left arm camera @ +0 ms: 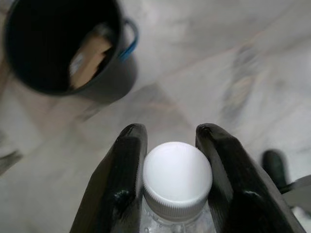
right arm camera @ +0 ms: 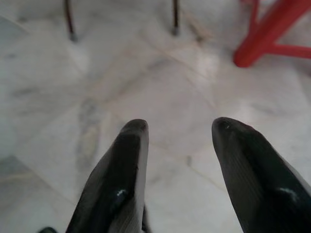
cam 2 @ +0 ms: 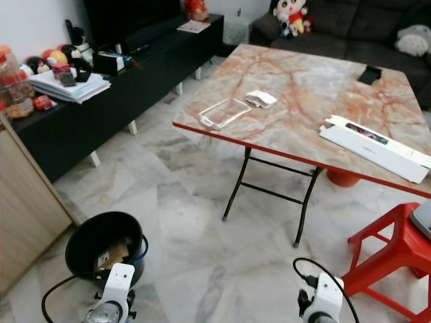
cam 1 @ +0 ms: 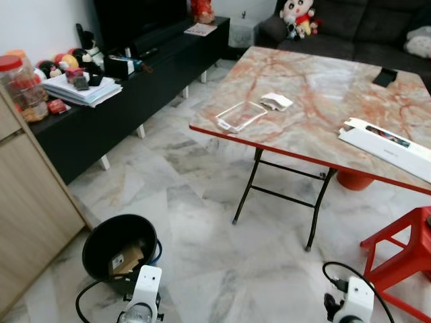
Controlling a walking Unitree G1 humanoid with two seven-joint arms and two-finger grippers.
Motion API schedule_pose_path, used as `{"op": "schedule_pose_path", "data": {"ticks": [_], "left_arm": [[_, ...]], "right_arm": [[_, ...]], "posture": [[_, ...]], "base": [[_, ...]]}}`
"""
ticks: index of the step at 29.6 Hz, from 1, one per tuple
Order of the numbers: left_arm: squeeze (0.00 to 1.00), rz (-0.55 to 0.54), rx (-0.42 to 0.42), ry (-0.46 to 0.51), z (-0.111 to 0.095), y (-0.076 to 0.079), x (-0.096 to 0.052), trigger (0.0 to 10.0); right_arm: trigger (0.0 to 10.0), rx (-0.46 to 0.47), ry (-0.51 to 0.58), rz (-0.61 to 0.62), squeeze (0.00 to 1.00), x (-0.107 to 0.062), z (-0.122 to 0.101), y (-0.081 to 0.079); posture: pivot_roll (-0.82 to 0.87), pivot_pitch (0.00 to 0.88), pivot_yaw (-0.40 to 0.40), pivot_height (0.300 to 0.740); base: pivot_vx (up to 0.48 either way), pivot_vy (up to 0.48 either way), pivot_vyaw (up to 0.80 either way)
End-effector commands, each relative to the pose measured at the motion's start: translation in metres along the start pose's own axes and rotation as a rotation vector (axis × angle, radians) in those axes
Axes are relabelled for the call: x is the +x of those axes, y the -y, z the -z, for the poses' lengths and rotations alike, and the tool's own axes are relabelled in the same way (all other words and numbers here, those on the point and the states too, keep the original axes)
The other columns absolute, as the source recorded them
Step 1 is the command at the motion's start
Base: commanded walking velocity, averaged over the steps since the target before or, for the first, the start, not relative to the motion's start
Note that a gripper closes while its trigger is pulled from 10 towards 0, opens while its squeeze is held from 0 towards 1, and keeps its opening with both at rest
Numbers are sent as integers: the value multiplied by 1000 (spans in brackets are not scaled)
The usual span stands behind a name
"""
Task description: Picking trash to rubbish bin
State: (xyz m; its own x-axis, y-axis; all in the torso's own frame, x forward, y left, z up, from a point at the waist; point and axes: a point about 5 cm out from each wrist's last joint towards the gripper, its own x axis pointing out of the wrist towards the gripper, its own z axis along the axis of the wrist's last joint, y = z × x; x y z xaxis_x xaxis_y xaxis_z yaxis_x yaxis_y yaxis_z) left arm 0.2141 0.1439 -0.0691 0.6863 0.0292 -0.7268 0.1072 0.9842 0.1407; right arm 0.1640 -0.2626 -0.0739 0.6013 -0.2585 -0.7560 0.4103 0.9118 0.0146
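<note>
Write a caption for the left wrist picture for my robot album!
Left gripper holds a white-capped bottle above the marble floor, near the black rubbish bin.

1 bin (cam 1: 120, 250), 1 bottle (left arm camera: 177, 182), 1 table (cam 1: 323, 101)

Between my left gripper's (left arm camera: 172, 145) fingers, the bottle (left arm camera: 177, 182) shows just its white cap and neck; the body runs off the picture's edge. Ahead of that gripper the black bin (left arm camera: 63, 46) is blurred, its contents a tan, unreadable shape. My arms are cropped at the head views' bottom edge.
</note>
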Motion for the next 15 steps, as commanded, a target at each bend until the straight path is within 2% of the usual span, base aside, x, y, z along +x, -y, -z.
{"op": "schedule_pose_path", "data": {"ticks": [1,6,15], "left_arm": [[0,0,5,-34,9,-2,-1,10000],[0,1,7,-32,8,-2,-1,10000],[0,3,12,-34,9,-2,-2,10000]], "right_arm": [[10000,-5,27,-12,0,2,-9,-5],[10000,-10,28,-13,0,2,-10,-5],[10000,-15,23,-8,0,2,-9,-5]], "posture": [[-64,38,-74,740],[-64,38,-74,740],[-64,18,-72,740]], "base": [[244,0,0],[247,0,335],[247,0,800]]}}
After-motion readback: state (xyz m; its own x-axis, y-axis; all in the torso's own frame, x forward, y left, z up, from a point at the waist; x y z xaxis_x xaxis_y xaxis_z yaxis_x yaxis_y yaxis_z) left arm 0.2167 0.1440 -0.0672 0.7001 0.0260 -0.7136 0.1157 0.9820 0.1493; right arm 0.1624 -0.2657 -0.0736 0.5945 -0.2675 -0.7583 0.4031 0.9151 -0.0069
